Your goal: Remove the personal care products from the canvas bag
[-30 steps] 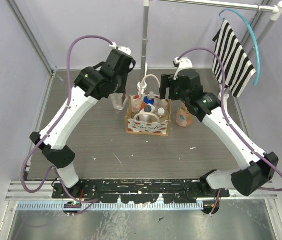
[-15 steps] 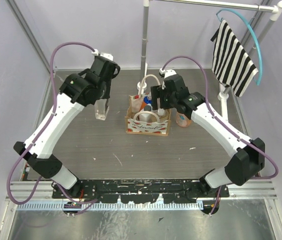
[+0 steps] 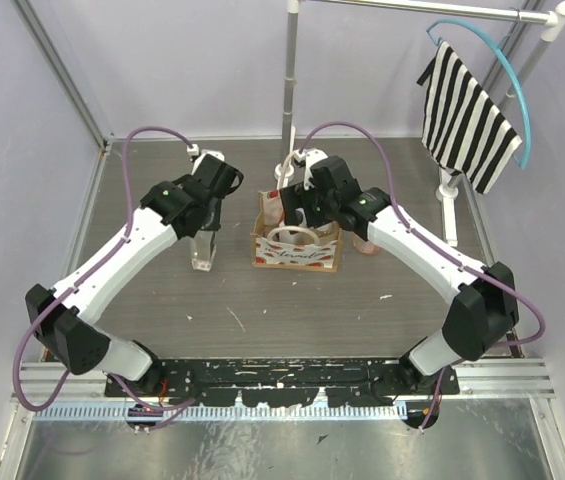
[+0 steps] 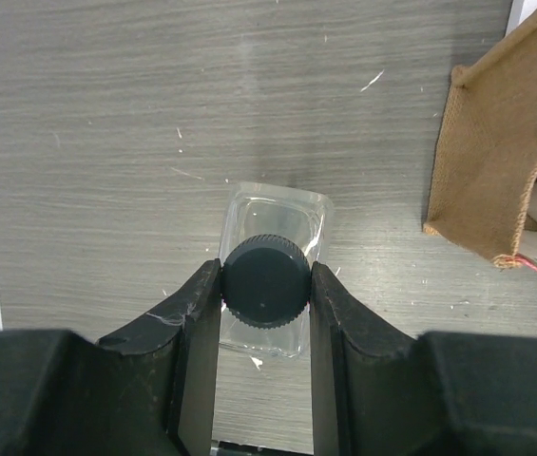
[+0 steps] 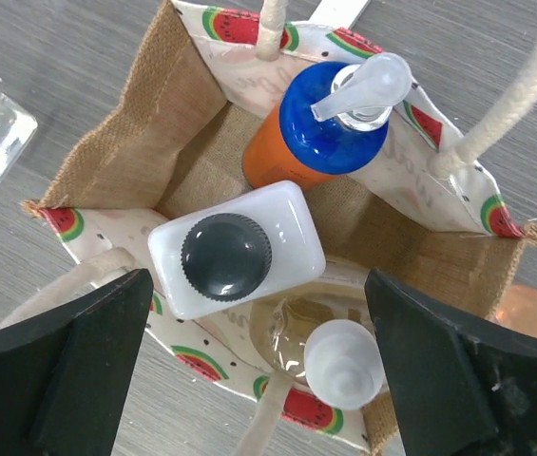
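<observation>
The canvas bag [image 3: 297, 250] with watermelon print stands mid-table. My left gripper [image 3: 205, 232] is shut on the dark cap [image 4: 266, 281] of the clear square bottle [image 3: 203, 255], held upright just above the table left of the bag. My right gripper [image 3: 302, 213] hangs open and empty over the bag's mouth [image 5: 258, 277]. Inside the bag are an orange bottle with a blue pump cap [image 5: 333, 122], a translucent white bottle with a dark cap [image 5: 292, 233] and a white-capped clear bottle [image 5: 344, 361]. The peach bottle [image 3: 365, 243] stands right of the bag, partly hidden by the right arm.
A metal stand pole [image 3: 289, 90] rises just behind the bag. A black-and-white striped cloth [image 3: 465, 110] hangs on a blue hanger at the back right. The bag's white rope handles [image 5: 510, 104] stick up beside my right fingers. The table's left wall runs close to the left arm.
My left gripper carried the clear square bottle from beside the bag leftward and down towards the table. My right gripper moved left from near the peach bottle to above the bag.
</observation>
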Robot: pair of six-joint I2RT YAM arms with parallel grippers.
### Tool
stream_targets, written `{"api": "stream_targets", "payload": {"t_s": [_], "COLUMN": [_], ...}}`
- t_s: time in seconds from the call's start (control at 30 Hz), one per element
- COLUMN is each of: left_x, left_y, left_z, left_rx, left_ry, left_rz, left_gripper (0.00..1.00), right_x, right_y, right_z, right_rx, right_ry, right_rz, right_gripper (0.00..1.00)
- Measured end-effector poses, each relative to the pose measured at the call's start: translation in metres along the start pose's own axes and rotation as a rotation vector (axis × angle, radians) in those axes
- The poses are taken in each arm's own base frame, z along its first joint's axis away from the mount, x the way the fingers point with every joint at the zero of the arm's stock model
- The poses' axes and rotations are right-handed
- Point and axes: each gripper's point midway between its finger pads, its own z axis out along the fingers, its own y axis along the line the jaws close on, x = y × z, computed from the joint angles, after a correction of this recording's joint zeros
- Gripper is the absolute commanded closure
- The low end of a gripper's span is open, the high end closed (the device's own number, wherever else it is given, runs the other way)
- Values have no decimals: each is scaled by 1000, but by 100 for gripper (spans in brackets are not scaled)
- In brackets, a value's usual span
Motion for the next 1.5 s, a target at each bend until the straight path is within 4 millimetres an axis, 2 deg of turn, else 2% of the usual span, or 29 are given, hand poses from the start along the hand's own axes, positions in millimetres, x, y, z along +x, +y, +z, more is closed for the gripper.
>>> {"api": "stream_targets", "payload": {"t_s": [0.17, 0.23, 0.37, 0.5, 0.53, 0.57, 0.6, 0.63, 0.7, 0.77, 0.9, 1.07, 1.17, 1.33, 1.43, 1.5], "left_x": [15, 20, 30, 34, 34, 34, 34, 33, 33, 30, 20, 4, -10, -40, -59, -70], "left_y": [-3, -4, -8, -9, -9, -9, -8, -8, -8, -7, -4, 0, 5, 5, -8, -22], "left_z": [11, 14, 19, 19, 19, 18, 18, 17, 16, 14, 6, -9, -25, -56, -62, -59], "left_rx": [12, 20, 35, 45, 46, 47, 48, 49, 52, 53, 65, 82, 106, 190, 250, 289], "left_ry": [4, 4, 10, 11, 9, 7, 5, 1, -5, -21, -63, -100, -141, -228, -252, -255], "left_rz": [-36, -52, -80, -103, -106, -109, -112, -116, -124, -133, -168, -188, -214, -255, -256, -248], "left_gripper": [84, 81, 74, 64, 62, 60, 56, 51, 41, 38, 35, 31, 27, 22, 21, 21], "right_x": [13, 9, 8, 23, 21, 21, 23, 25, 26, 26, 26, 23, 9, -31, -62, -88], "right_y": [1, 4, 12, 19, 21, 24, 26, 26, 25, 24, 26, 25, 25, 22, 15, 2], "right_z": [16, 19, 25, 39, 41, 43, 44, 45, 46, 46, 45, 39, 32, 17, 2, -12], "right_rx": [-21, -40, -73, -92, -89, -97, -99, -97, -83, -79, -76, -58, -38, 18, 64, 106], "right_ry": [55, 54, 62, 125, 127, 131, 142, 152, 166, 178, 186, 194, 176, 85, 6, -57], "right_rz": [-55, -77, -120, -185, -204, -215, -228, -237, -259, -264, -267, -261, -244, -191, -148, -105], "right_gripper": [0, 0, 0, 0, 0, 3, 9, 18, 43, 56, 66, 68, 70, 72, 72, 72]}}
